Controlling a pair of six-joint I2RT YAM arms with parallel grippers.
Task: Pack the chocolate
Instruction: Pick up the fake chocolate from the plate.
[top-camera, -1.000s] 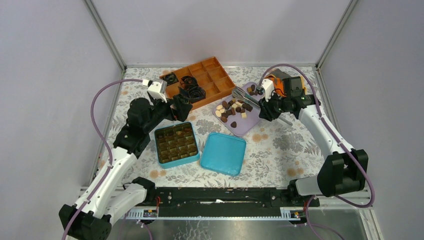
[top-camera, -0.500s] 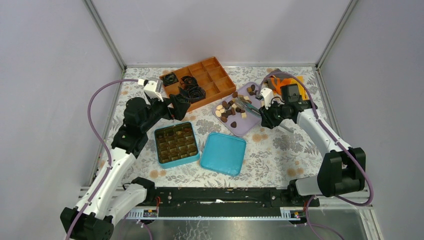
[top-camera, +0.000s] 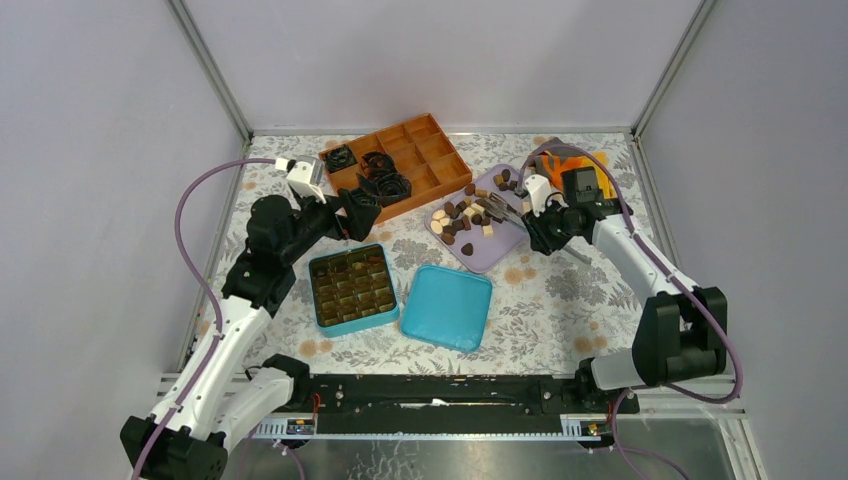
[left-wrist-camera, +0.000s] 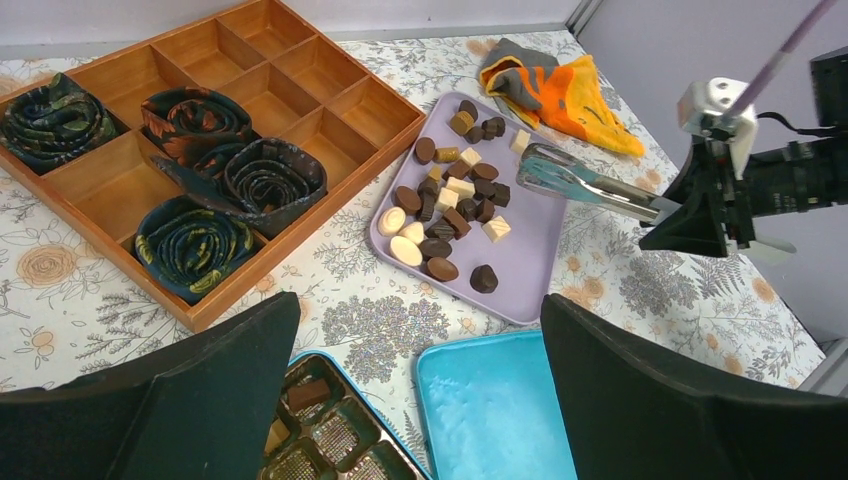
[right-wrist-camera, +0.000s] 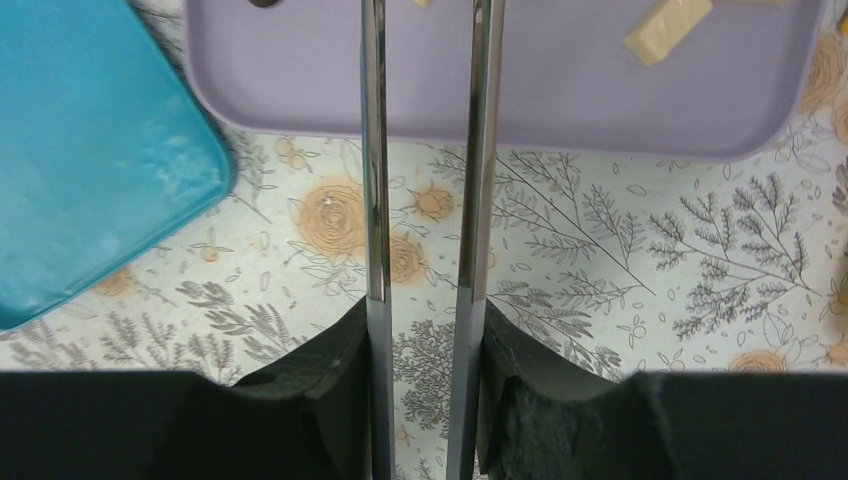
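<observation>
With the right gripper (top-camera: 540, 220) clamped on the steel tongs (left-wrist-camera: 585, 183) and the left gripper (top-camera: 360, 213) wide apart, straddle one outlying chocolate (left-wrist-camera: 484, 278) on the lilac tray (left-wrist-camera: 530, 262), squeeze gently, then lift straight toward the teal tin (top-camera: 322, 310).

**Floral table boxed in by plain pale walls**

The table (top-camera: 560, 300) wears a cream cloth printed with grey leaves and orange roses. Smooth lilac-grey walls (top-camera: 430, 60) rise behind it and to both sides, meeting at its far corners in slanting aluminium posts (top-camera: 210, 70). A black rail (top-camera: 440, 395) lines its near edge; the light is soft and even
</observation>
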